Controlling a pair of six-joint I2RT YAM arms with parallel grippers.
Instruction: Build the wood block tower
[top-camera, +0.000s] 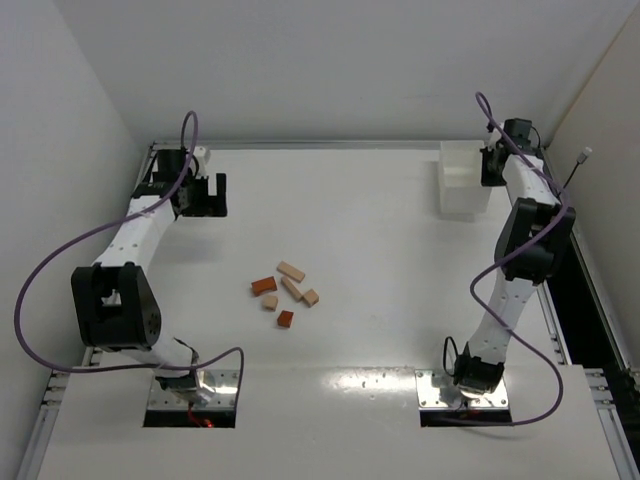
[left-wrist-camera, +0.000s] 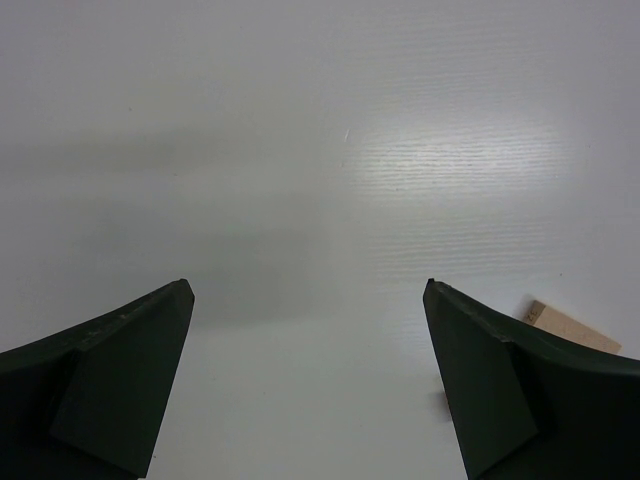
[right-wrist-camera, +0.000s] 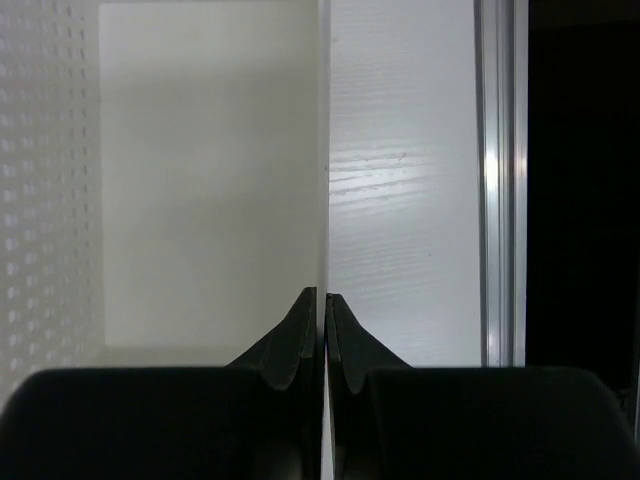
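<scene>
- Judging the risks first: the left gripper (left-wrist-camera: 308, 288) stands spread wide and empty over bare table (top-camera: 380, 250). The wood blocks (top-camera: 285, 290) lie loose in a tight cluster, off to its side and nearer the arm bases. Nothing is stacked yet.
- The pieces sit close together and are much smaller than the fingers. A wide approach could knock neighbours aside or catch two at once.
- A tilted pick would probably leave a block crooked in the jaws, and it would then sit badly on the one below.
- The right gripper (right-wrist-camera: 322, 296) is pinched narrow at the far corner, and the thin wall of the white box (right-wrist-camera: 200, 180) runs edge-on into the seam between its tips. It appears clamped on that wall, so moving the arm could drag or tip the box.
- Only the corner of one pale bar (left-wrist-camera: 570, 330) shows past the left gripper's outer finger, which cuts off the rest.
- A faint reddish smudge beside that finger is too blurred to name.
- From overhead the blocks are too small to tell which ones touch.
- The inside of the box cannot be made out.
</scene>
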